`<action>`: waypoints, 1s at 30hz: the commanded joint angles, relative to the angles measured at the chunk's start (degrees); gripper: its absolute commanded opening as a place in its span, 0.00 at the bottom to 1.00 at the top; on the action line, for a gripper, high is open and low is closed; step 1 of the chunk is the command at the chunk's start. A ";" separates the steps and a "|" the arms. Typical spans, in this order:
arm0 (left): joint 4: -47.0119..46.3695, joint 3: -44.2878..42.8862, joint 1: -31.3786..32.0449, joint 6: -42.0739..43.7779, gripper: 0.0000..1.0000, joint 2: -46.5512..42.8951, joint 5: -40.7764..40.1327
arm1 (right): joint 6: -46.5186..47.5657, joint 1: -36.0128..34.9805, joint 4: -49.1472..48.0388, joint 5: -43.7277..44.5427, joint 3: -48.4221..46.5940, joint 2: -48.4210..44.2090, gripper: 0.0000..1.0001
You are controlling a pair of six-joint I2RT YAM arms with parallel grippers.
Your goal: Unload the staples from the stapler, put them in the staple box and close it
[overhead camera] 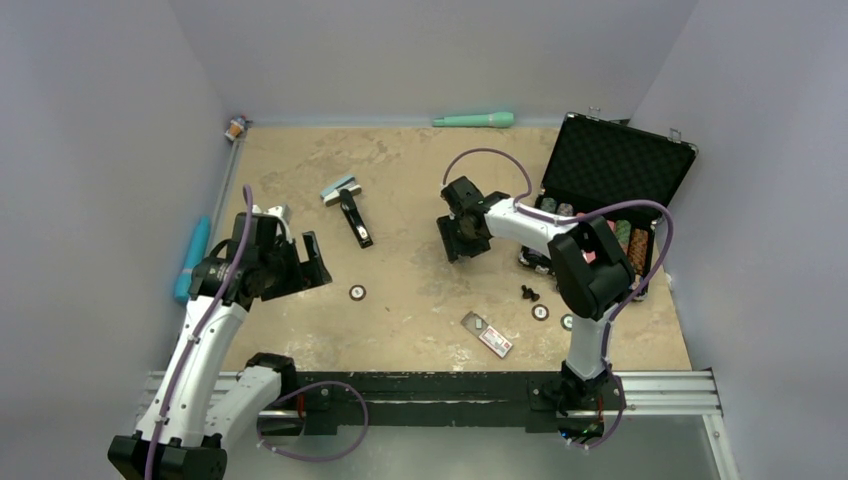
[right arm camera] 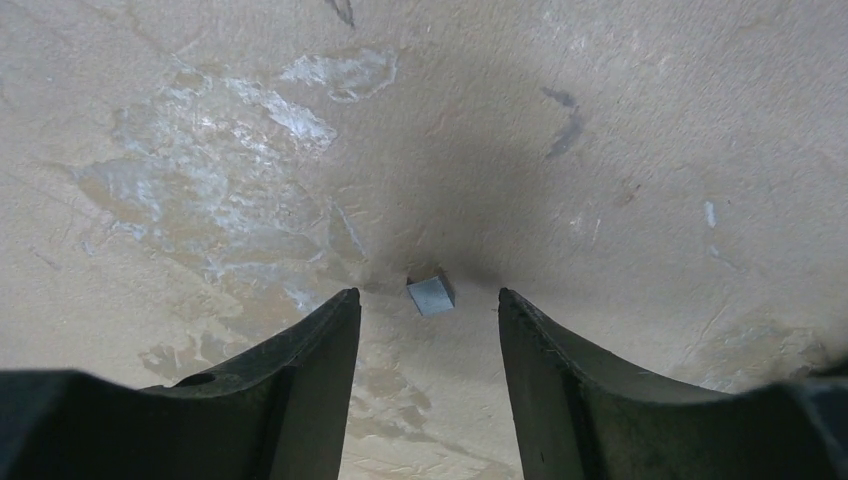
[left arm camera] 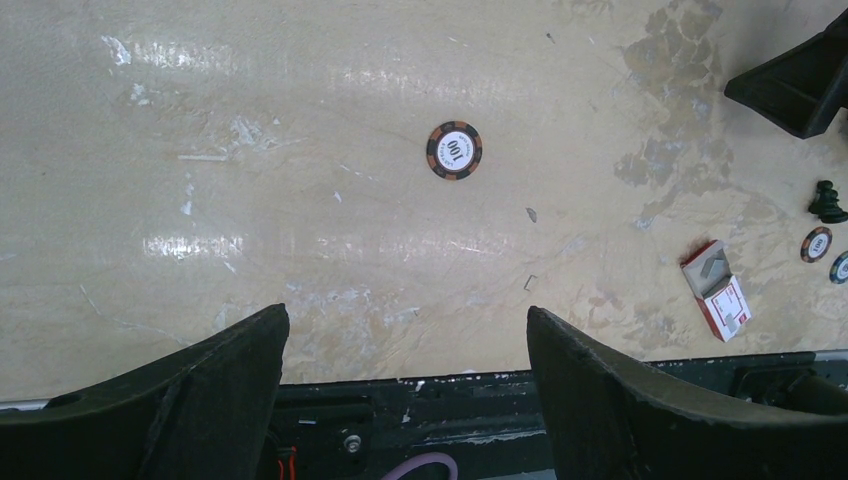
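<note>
A small silvery-grey block of staples [right arm camera: 431,296] lies on the tan table, level with my right gripper's [right arm camera: 427,300] tips. Its two fingers stand a little apart from the block on either side, touching nothing. From above, that gripper [overhead camera: 462,237] hangs low over the table's middle. The stapler [overhead camera: 353,215] lies swung open further left and back, its black arm stretched out from a blue-and-silver part. My left gripper [left arm camera: 405,312] is open and empty above the near edge, left of the stapler. One loose staple [left arm camera: 531,283] lies just ahead of its right finger.
A red-and-white staple box [overhead camera: 495,341] lies near the front edge. Poker chips [overhead camera: 357,292] [overhead camera: 540,312] and small black pieces [overhead camera: 529,293] are scattered about. An open black chip case [overhead camera: 610,165] stands back right. A teal tube [overhead camera: 475,119] lies along the back wall.
</note>
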State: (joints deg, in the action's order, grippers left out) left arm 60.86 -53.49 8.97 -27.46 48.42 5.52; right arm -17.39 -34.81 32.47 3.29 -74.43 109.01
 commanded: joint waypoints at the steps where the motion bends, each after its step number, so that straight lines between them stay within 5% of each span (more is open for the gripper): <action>1: -1.51 0.28 -0.64 -0.22 0.92 0.57 -0.07 | 0.24 0.08 -2.47 -0.92 1.06 -1.63 0.55; 30: -1.40 0.28 -0.75 -0.35 0.92 0.54 -0.51 | 1.47 -0.66 -2.50 -1.72 0.02 1.79 0.24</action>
State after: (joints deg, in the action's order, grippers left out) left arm 60.86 -53.47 8.86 -27.46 49.17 5.50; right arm -16.82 -34.92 31.14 2.31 -73.52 109.67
